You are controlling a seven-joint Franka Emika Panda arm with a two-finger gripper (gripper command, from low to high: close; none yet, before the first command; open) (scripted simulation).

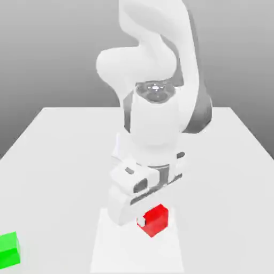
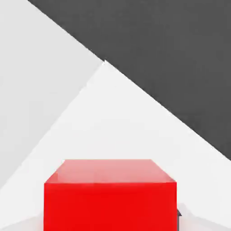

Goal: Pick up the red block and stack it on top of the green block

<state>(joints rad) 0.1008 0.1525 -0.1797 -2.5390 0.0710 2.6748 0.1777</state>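
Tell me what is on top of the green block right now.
Nothing is on the green block; its top is bare. The red block sits apart on the white table, gripped by the claw. Its underside is hidden.

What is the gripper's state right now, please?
Gripper: shut on the red block, which sits low at the table.

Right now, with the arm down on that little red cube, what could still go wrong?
The gripper has shut on the red block, seemingly near one side; if so, the block might twist or slip when lifted. The green block sits far off at the exterior view's left edge of the table, so the long carry could end with an off-centre stack that topples.
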